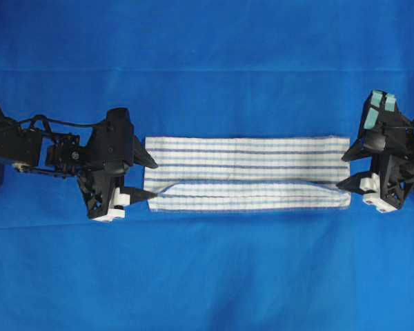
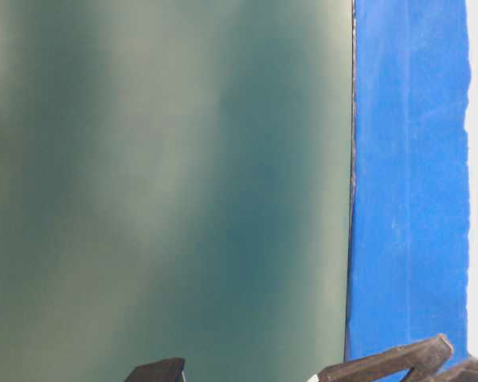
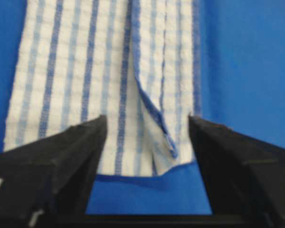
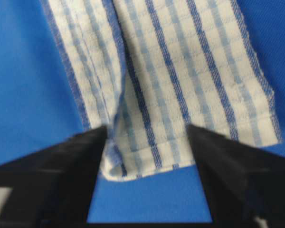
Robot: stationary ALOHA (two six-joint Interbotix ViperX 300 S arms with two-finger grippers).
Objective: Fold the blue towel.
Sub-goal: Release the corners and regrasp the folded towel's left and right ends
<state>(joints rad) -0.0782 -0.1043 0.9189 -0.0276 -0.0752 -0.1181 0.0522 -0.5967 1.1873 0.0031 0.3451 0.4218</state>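
Note:
The blue towel [image 1: 247,172], white with fine blue stripes, lies flat as a long band on the blue cloth, its near long edge folded over on top. My left gripper [image 1: 154,181] stands open at its left short end. The fingers straddle the folded corner without pinching it, as the left wrist view shows: towel [image 3: 85,71], left gripper [image 3: 147,123]. My right gripper [image 1: 342,172] stands open at the right short end. In the right wrist view the towel [image 4: 180,71] ends between the spread jaws of the right gripper [image 4: 147,128], lying loose.
A large plain blue cloth [image 1: 207,276] covers the whole table. The table-level view is mostly a blurred green surface, with a strip of blue cloth [image 2: 406,199] at the right and dark gripper parts [image 2: 398,362] at the bottom edge.

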